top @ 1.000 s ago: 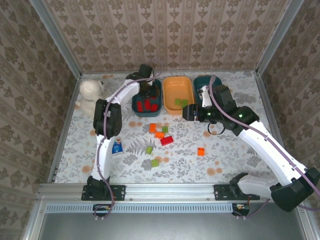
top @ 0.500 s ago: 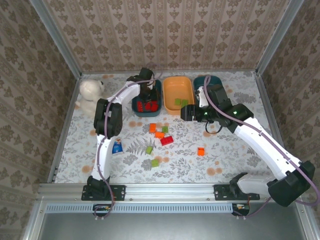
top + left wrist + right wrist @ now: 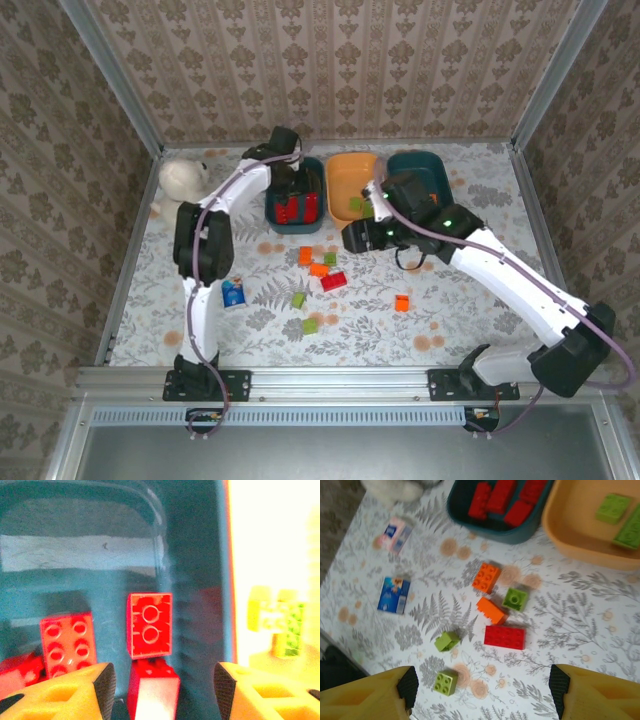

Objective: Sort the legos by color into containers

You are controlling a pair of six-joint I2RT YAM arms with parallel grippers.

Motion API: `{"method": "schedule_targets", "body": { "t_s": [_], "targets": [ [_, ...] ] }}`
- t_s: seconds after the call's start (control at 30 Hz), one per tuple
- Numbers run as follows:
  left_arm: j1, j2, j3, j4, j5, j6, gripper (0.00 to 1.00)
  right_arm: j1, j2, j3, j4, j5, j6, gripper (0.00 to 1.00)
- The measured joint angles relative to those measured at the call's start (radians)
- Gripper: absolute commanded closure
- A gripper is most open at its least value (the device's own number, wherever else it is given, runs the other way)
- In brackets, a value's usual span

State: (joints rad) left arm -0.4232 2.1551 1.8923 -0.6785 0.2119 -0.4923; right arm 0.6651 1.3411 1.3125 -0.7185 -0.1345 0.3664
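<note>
My left gripper [image 3: 291, 190] hangs open inside the left teal tub [image 3: 272, 218]. A red lego [image 3: 152, 690] stands on the tub floor between its pads, clear of both, with other red legos [image 3: 150, 625] behind it. My right gripper [image 3: 352, 237] is open and empty above the loose legos on the table: a red one [image 3: 504, 636], two orange ones [image 3: 487, 577], and three green ones [image 3: 444, 682]. One more orange lego [image 3: 402, 302] lies apart to the right. The orange tub [image 3: 340, 165] holds green legos [image 3: 358, 205]. The right teal tub [image 3: 420, 170] is partly hidden by the right arm.
A white teddy bear [image 3: 180, 185] sits at the back left. A small blue carton [image 3: 234, 293] lies left of the loose legos, beside the left arm. Patterned walls and metal rails close in the table on three sides.
My left gripper has opened and let go of a red lego inside the left teal tub. The right arm has moved slightly left.
</note>
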Motion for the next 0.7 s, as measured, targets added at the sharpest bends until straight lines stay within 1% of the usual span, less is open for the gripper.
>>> {"method": "schedule_targets", "body": {
  "t_s": [0.1, 0.23, 0.37, 0.43, 0.53, 0.6, 0.7],
  "targets": [
    [0.017, -0.152, -0.085, 0.028, -0.018, -0.032, 0.38, 0.100, 0.063, 0.010, 0.003, 0.032, -0.029, 0.27],
    [0.048, -0.438, -0.293, 0.077, -0.062, -0.079, 0.34, 0.232, 0.179, 0.015, 0.017, 0.063, -0.064, 0.26],
    [0.079, -0.737, -0.531, 0.089, -0.097, -0.114, 0.32, 0.328, 0.302, 0.029, 0.022, 0.078, -0.104, 0.22],
    [0.088, -0.877, -0.654, 0.077, -0.108, -0.128, 0.30, 0.356, 0.365, 0.053, 0.021, 0.077, -0.119, 0.21],
    [0.106, -1.070, -0.809, 0.024, -0.119, -0.153, 0.30, 0.373, 0.447, 0.092, 0.020, 0.077, -0.150, 0.18],
    [0.119, -1.188, -0.883, -0.019, -0.124, -0.171, 0.29, 0.375, 0.499, 0.125, 0.011, 0.079, -0.179, 0.17],
    [0.128, -1.339, -0.946, -0.078, -0.130, -0.195, 0.30, 0.375, 0.575, 0.174, -0.003, 0.091, -0.229, 0.17]
  ]
}}
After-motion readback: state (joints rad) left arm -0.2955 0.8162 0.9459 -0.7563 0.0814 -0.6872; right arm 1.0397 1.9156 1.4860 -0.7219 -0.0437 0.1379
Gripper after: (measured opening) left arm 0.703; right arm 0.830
